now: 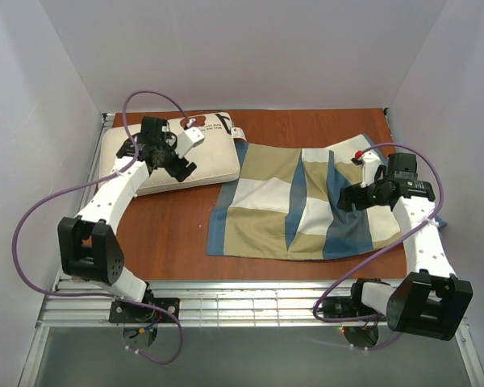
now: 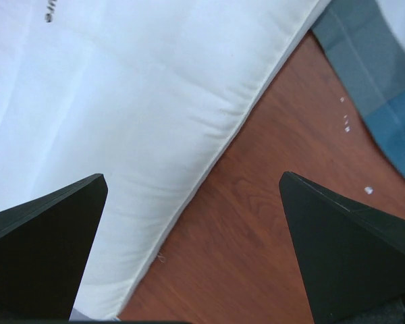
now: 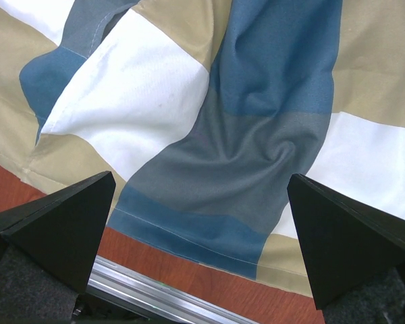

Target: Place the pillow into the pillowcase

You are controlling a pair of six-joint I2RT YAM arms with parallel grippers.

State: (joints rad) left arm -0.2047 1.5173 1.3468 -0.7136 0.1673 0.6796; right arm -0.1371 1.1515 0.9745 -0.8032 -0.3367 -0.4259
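The cream-white pillow [image 1: 177,157] lies at the back left of the table, its dark brown heart mark near its far edge. My left gripper [image 1: 180,167] hovers open and empty over the pillow's near long edge; in the left wrist view the pillow [image 2: 121,115] fills the upper left and the gripper [image 2: 192,202] straddles its edge. The blue, tan and cream pillowcase [image 1: 306,205] lies flat and wrinkled at centre right. My right gripper [image 1: 348,198] is open and empty above its right part; the right wrist view shows the pillowcase's [image 3: 243,142] near hem under the gripper [image 3: 201,209].
The wooden table [image 1: 165,234] is walled by white panels on three sides. A metal rail [image 1: 226,302] runs along the near edge, also in the right wrist view [image 3: 142,293]. Purple cables loop beside both arms.
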